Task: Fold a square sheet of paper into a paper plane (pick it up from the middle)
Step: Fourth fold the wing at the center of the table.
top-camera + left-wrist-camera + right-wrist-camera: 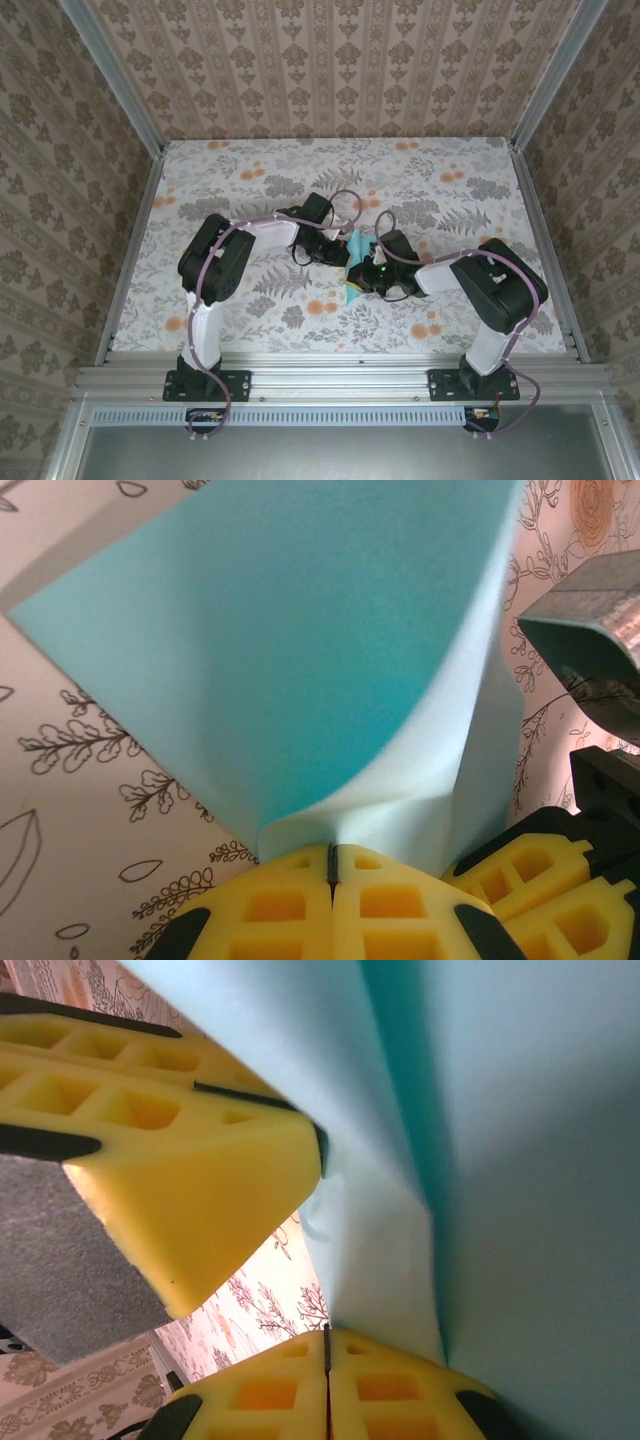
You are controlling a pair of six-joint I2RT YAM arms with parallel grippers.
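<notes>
Clearly the square sheet of paper (pixel 300 660) is light, thin and floppy, bowing between the two claws at the middle of the table (pixel 250 170), so I judge it will crease or slip easily. The left gripper (pixel 330 858) is clamped on it from nine o'clock in the top view, and the right gripper (pixel 326 1348) is clamped on it from three o'clock. Holds belong close to the fold line, pinched gently, not at loose corners.

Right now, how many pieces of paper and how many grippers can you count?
Turquoise paper: 1
Grippers: 2 (left gripper, right gripper)
Total: 3
</notes>
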